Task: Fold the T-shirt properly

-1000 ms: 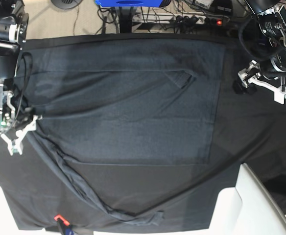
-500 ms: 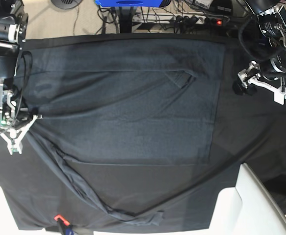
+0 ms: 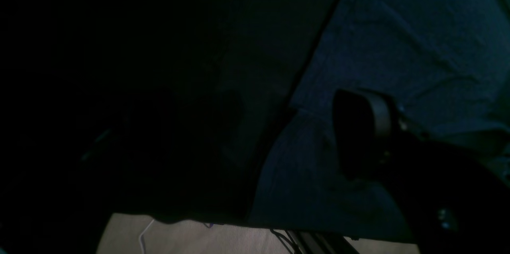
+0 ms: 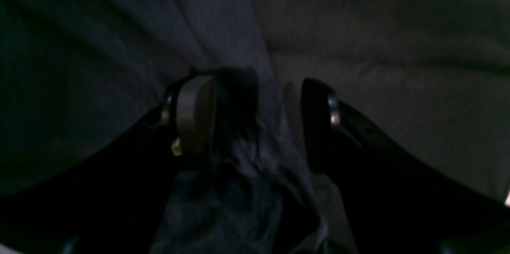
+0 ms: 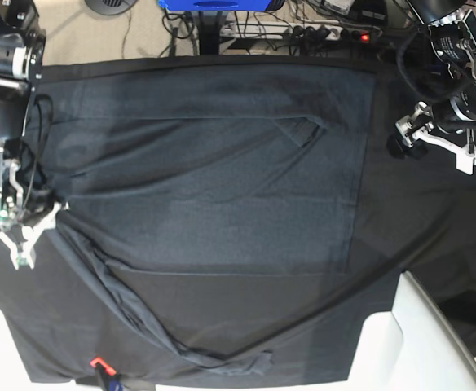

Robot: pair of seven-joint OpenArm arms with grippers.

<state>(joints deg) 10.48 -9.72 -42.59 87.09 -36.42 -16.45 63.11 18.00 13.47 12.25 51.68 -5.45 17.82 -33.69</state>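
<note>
one dark slate-grey t-shirt [image 5: 222, 204], spread wide, wrinkled, sleeve trailing

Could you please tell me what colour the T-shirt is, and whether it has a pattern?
Plain dark slate blue-grey, best seen in the base view.

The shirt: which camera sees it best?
The base view, because it shows most of the shirt, with its long sleeve. The left wrist view shows only an edge, very dark. The right wrist view shows wrinkles close up.
</note>
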